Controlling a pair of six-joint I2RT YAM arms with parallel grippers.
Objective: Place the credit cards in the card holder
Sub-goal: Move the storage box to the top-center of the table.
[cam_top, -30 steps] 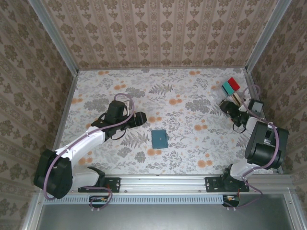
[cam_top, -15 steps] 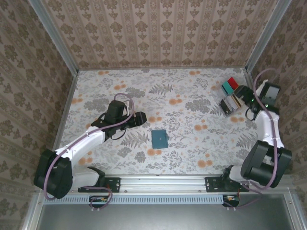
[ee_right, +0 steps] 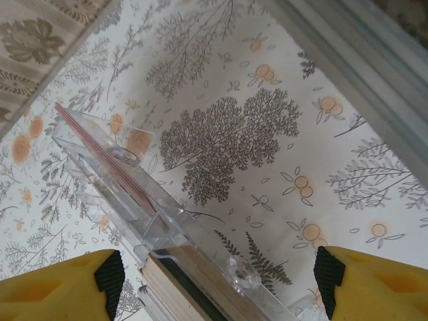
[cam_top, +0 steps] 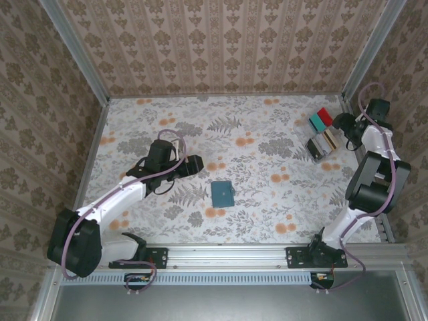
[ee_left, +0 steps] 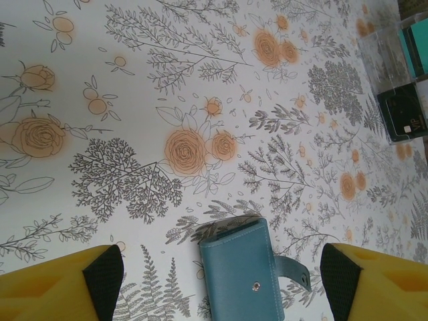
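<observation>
A dark grey-black credit card [ee_left: 403, 115] sat in the clear plastic tray [ee_left: 374, 50] at the far right of the table. Small pale lettering on it seemed to read "VIP"; nothing else was legible. Tan and whitish credit cards [cam_top: 319, 144] were packed beside it in the same tray, next to red and teal pieces [cam_top: 319, 120]. The tray lay near the aluminium rail [ee_right: 361, 60] on the table's right edge, with a strip of bare surface between them. The right fingers [ee_right: 107, 274] stood wide apart on either side of one end of the tray, gripping nothing.

The dark teal-blue card holder [cam_top: 222, 193] lay shut, snap [ee_left: 256, 286] upward, near the middle, with open floral-print table [cam_top: 267, 114] all round it. The left fingers [ee_left: 100, 277] hovered near it, to its left and a little farther back, spread wide and empty.
</observation>
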